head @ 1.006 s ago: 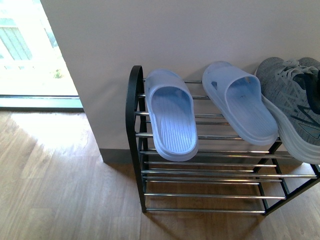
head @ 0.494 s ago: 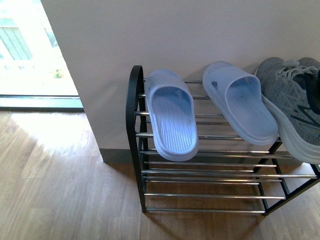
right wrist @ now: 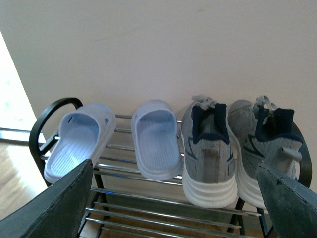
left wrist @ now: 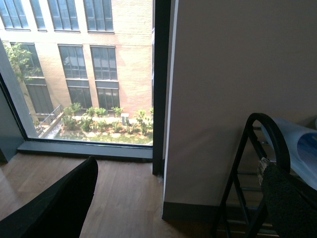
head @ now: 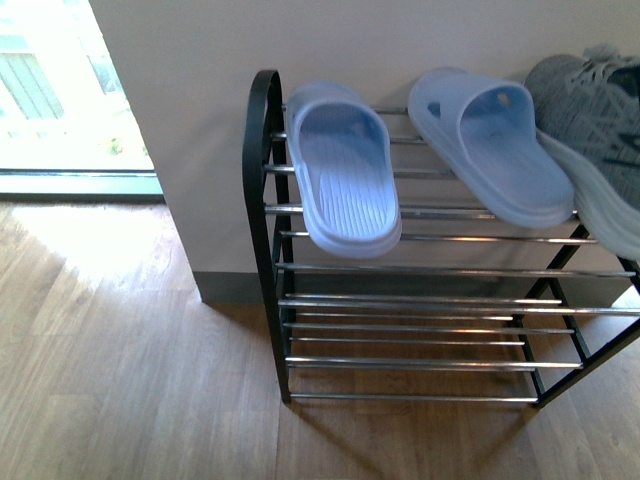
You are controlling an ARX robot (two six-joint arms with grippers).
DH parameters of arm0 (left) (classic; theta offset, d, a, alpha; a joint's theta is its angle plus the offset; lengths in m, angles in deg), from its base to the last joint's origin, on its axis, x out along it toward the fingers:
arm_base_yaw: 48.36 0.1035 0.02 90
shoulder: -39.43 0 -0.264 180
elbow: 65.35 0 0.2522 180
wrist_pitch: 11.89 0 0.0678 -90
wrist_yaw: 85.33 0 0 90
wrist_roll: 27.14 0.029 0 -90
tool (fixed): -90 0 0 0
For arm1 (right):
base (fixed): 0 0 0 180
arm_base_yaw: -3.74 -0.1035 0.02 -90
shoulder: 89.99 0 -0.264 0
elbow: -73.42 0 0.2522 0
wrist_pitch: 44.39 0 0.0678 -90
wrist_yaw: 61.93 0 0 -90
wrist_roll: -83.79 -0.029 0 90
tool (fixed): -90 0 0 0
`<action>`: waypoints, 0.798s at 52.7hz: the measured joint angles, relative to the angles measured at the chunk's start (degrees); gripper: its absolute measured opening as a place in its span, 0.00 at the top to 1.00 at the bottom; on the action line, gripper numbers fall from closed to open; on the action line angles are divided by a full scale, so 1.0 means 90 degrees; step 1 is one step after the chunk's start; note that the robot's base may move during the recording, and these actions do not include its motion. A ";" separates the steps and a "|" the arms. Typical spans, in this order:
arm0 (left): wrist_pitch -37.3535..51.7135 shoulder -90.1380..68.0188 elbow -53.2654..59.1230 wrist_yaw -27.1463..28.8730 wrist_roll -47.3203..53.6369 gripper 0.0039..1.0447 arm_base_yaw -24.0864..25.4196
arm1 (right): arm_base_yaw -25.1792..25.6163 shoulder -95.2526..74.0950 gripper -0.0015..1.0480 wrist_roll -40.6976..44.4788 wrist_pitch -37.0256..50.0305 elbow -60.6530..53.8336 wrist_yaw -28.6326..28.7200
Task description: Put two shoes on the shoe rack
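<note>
Bright window (head: 60, 90) glare, soft blur

Grey sneakers (right wrist: 237, 153) (white soles), blue slippers (right wrist: 119, 141)

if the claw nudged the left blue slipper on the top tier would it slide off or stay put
The left blue slipper would probably slide: its smooth moulded sole rests on thin chrome bars of the shoe rack, and its heel end already overhangs the front bar. It looks like light foam or rubber, so a small push may tip it off.
</note>
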 joint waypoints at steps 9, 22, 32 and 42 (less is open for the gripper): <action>0.0000 0.0000 0.0000 0.0000 0.0002 0.09 0.0000 | 0.0000 0.0005 0.09 -0.0002 -0.0005 0.0000 0.0005; 0.0000 0.0000 -0.0002 0.0000 0.0005 0.09 0.0000 | 0.0000 0.0007 0.09 -0.0007 -0.0007 0.0000 0.0005; -0.0002 0.0002 0.0000 0.0002 0.0005 0.09 0.0000 | 0.0000 0.0012 0.09 -0.0017 -0.0019 0.0000 0.0005; -0.0002 0.0000 0.0000 -0.0002 0.0005 0.09 0.0000 | -0.0002 0.0012 0.09 -0.0017 -0.0019 0.0000 0.0022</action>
